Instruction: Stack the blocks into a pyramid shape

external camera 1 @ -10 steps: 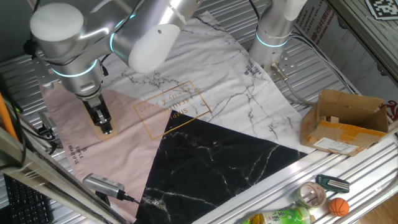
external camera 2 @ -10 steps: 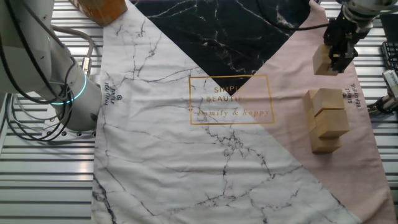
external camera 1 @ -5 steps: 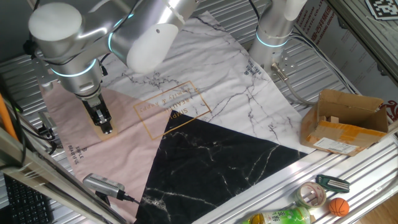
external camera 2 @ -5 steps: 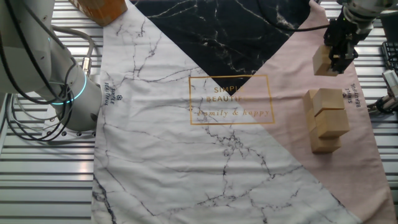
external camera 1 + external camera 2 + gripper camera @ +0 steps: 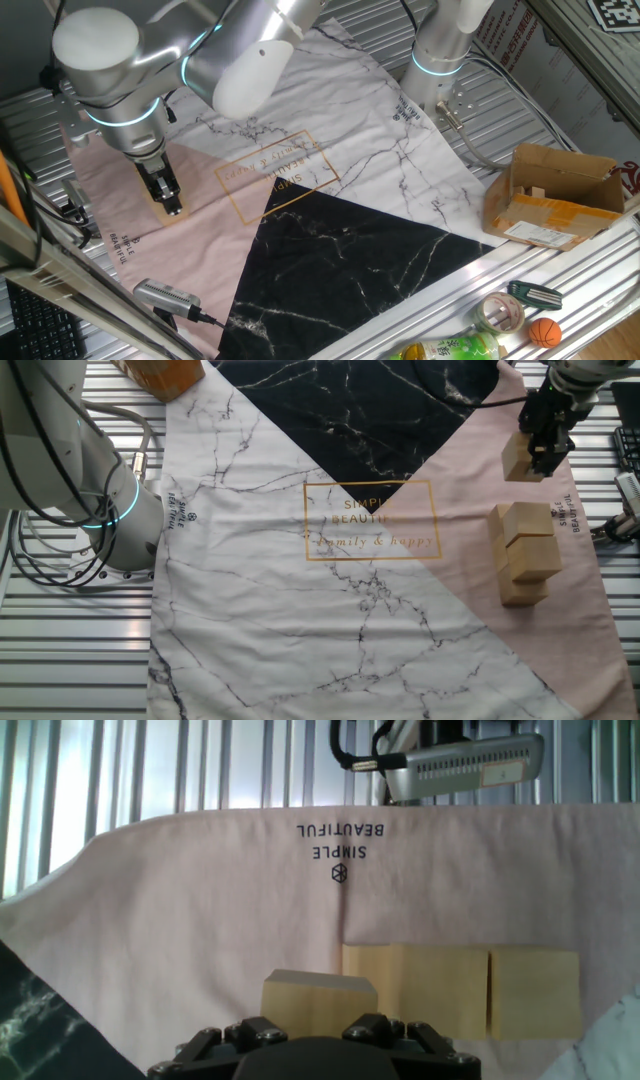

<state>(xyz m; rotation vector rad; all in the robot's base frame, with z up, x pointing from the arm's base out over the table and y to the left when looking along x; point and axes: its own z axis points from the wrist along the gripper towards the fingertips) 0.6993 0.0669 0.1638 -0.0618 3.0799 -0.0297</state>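
Note:
My gripper (image 5: 545, 455) is shut on one tan wooden block (image 5: 516, 457) over the pink corner of the cloth. In the hand view that block (image 5: 318, 998) sits between the jaws of the gripper (image 5: 320, 1028), whose fingers show in front of it. More blocks (image 5: 525, 555) lie packed together on the pink cloth, some stacked on others; in the hand view these blocks (image 5: 460, 990) show as a row just right of and beyond the held one. From the first fixed view the gripper (image 5: 170, 203) points down at the pink cloth and the arm hides the blocks.
A brown cardboard box (image 5: 555, 195) stands off the cloth, also seen as the box (image 5: 160, 372). A grey device (image 5: 455, 762) with a cable lies beyond the cloth's edge. A second arm's base (image 5: 95, 490) stands beside the white marble part. Tape roll (image 5: 500, 313) and small ball (image 5: 544, 332) lie nearby.
Almost nothing: the arm's upper links have shifted slightly, while the gripper stays shut on the block at nearly the same spot.

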